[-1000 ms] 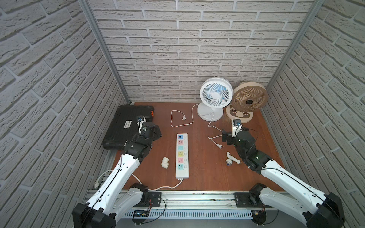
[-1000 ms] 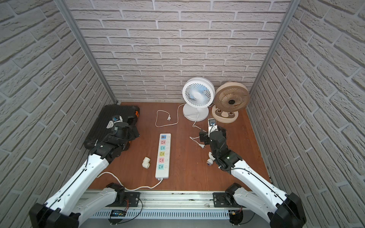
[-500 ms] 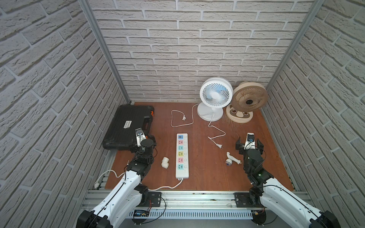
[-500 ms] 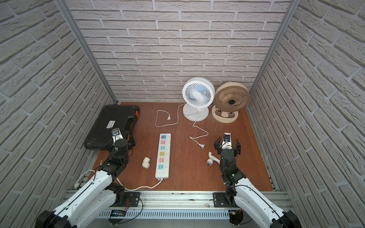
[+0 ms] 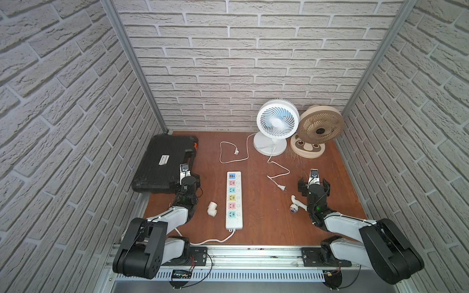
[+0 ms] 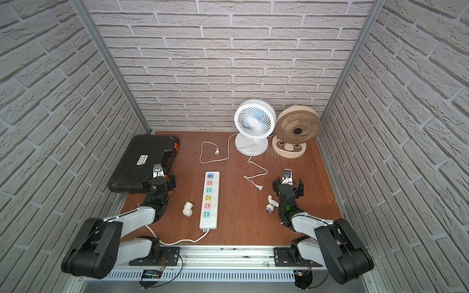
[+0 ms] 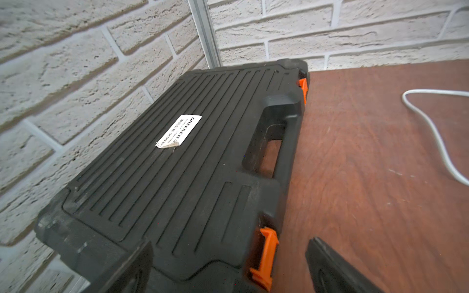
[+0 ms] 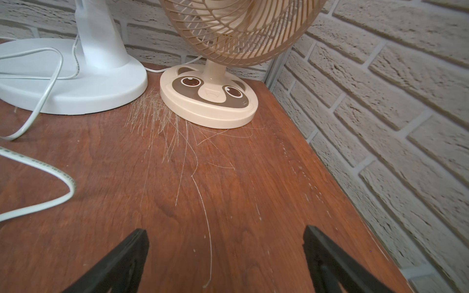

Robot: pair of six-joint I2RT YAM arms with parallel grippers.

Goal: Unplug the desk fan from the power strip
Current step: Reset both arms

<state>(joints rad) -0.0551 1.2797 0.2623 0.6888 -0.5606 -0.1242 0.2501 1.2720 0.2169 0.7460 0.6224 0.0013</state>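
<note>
Brick-walled counter (image 5: 256, 228): power strip (image 5: 234, 199) is laid lengthwise between arms, sockets empty; plug (image 5: 281, 187) is seen nearer the right tool (image 5: 314, 183), wide open, empty.

Two fans: a white fan (image 5: 276, 124) and a beige fan (image 5: 320, 126); one power strip (image 5: 234, 199), one black case (image 5: 163, 162), one pipe elbow (image 5: 212, 208), two loose cords, two arms

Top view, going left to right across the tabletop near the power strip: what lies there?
In a top view: black tool case → white pipe elbow → power strip → loose white plug → white hook-shaped fitting.
</note>
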